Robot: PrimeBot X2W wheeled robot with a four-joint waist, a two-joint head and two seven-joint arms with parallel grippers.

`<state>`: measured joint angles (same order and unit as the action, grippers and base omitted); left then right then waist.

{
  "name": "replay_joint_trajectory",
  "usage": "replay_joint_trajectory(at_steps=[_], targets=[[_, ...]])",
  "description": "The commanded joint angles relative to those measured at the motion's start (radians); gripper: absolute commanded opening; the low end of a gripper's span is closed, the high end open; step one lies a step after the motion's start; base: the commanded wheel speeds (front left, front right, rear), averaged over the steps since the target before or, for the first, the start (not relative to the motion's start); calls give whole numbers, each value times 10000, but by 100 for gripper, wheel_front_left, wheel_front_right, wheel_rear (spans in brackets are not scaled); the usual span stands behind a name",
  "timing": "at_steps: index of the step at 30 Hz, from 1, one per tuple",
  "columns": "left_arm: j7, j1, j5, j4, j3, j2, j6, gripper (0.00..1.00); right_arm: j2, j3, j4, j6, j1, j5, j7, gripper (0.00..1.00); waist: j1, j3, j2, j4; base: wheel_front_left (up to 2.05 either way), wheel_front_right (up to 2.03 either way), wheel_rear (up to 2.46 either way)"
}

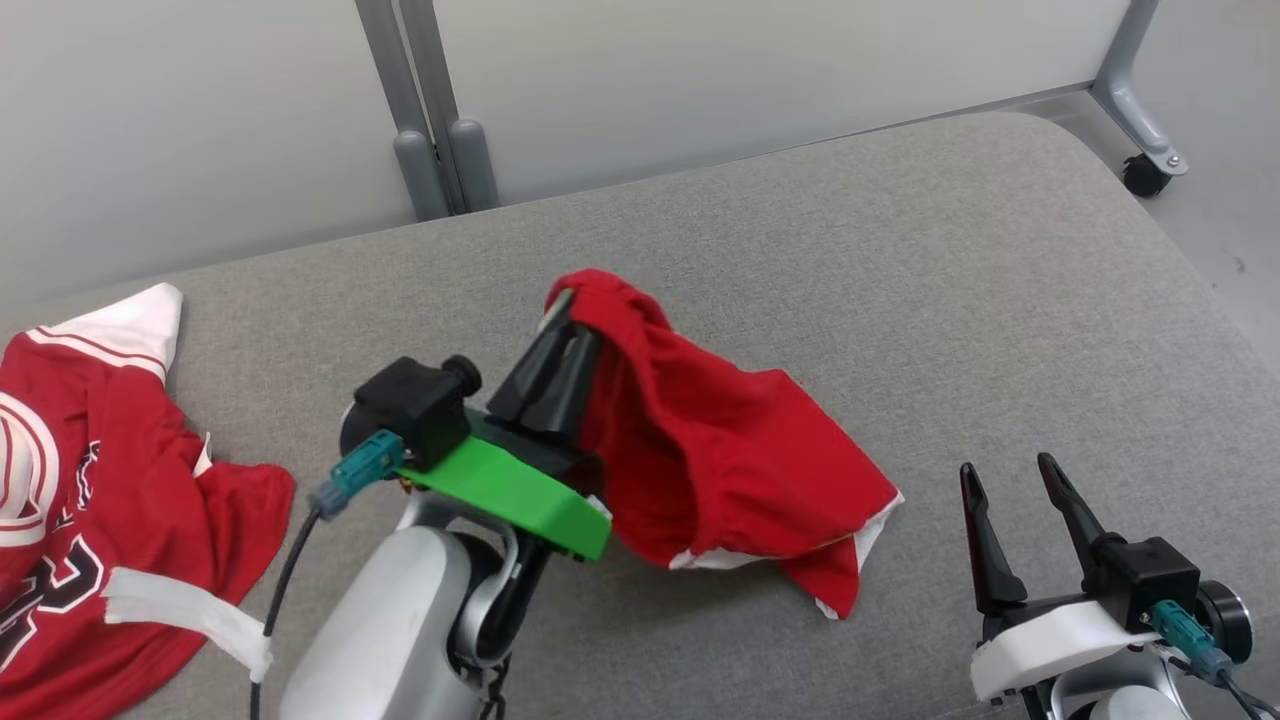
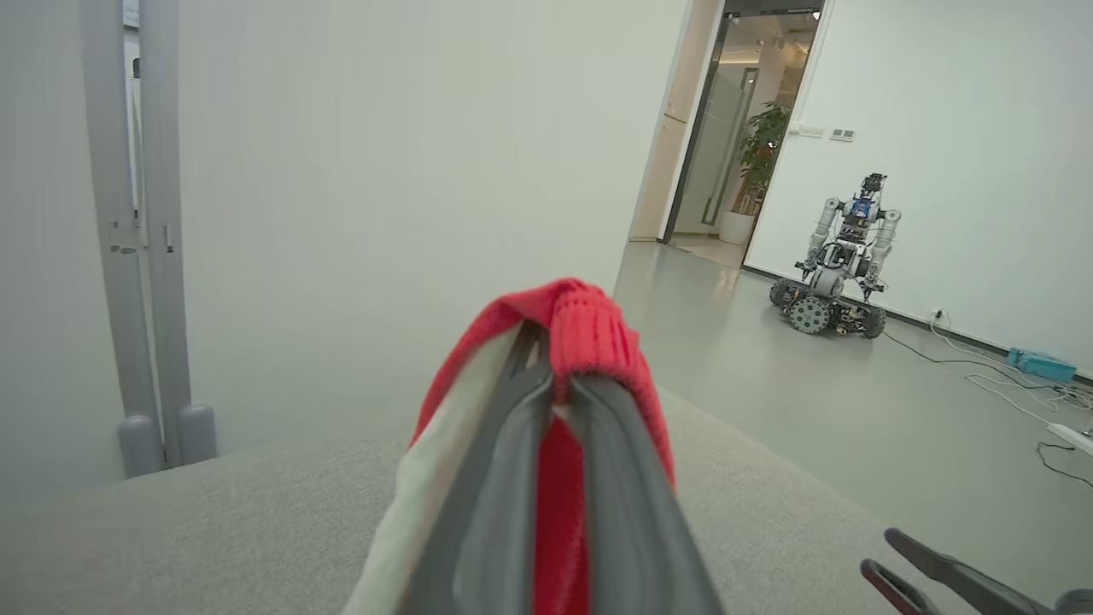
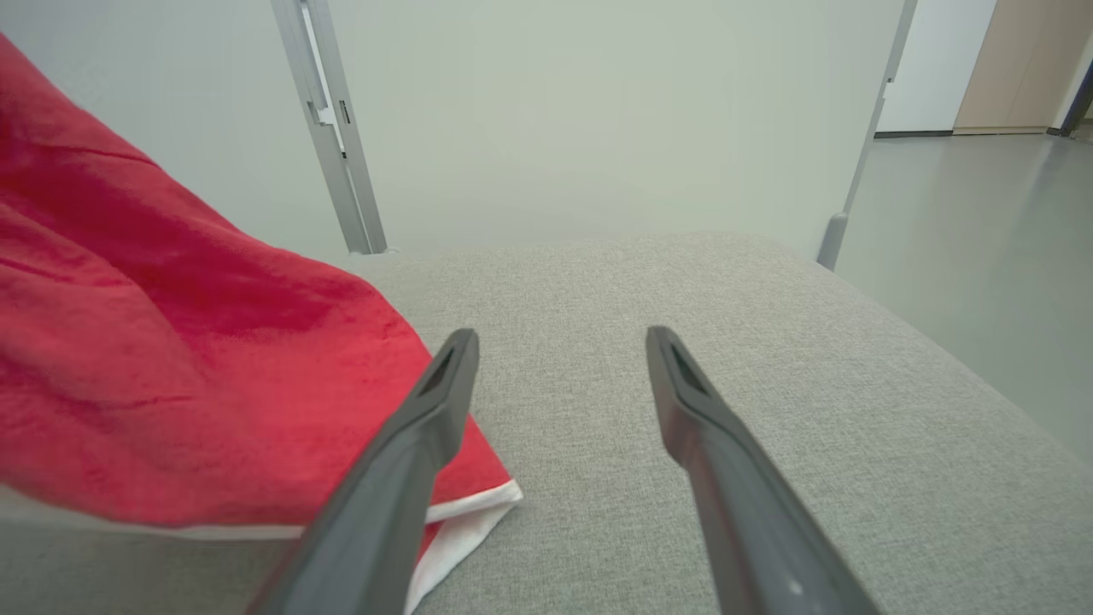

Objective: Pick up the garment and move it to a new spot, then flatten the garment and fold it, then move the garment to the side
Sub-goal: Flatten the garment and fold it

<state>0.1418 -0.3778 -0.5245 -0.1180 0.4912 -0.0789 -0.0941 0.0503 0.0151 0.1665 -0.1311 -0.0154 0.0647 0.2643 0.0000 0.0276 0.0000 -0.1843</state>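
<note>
The garment [image 1: 720,450] is a pair of red shorts with white trim, partly lifted off the grey cushion [image 1: 900,260]. My left gripper [image 1: 562,312] is shut on its ribbed waistband, and the cloth drapes down to the right from the fingertips. In the left wrist view the red waistband [image 2: 581,329] folds over the tips of my closed left gripper [image 2: 559,384]. My right gripper [image 1: 1005,478] stands open near the front right, apart from the cloth. In the right wrist view the open right gripper [image 3: 559,342] has the garment's hem [image 3: 461,512] beside its left finger.
A red and white jersey [image 1: 90,480] lies crumpled at the cushion's left edge. Grey partition legs [image 1: 440,160] stand behind the cushion, and a caster [image 1: 1145,175] at the far right. Another wheeled robot [image 2: 832,273] stands across the room.
</note>
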Motion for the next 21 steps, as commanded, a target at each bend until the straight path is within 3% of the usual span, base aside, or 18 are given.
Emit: replay_joint_trajectory(at_steps=[1, 8, 15, 21], targets=[[-56, -110, -17, -183, -100, -177, 74, 0, 6, -28, 6, 7, -22, 28, 3, 100, 0, 23, 0, -28, 0, 0, 0], [-330, -880, -355, -1495, -525, -288, 131, 0, 4, -100, -7, 7, 176, -77, 3, 100, 0, 300, 0, -272, 0, 0, 0], [-647, -2119, -198, -4277, -905, -611, 605, 0, 9, -322, -57, 7, 543, 25, 3, 100, 0, 1128, 0, -770, 0, 0, 0], [-133, -3019, -243, -6541, -1408, -1009, 890, 0, 4, -403, -95, 7, 828, 177, 3, 100, 0, 2041, 0, -1127, 0, 0, 0]])
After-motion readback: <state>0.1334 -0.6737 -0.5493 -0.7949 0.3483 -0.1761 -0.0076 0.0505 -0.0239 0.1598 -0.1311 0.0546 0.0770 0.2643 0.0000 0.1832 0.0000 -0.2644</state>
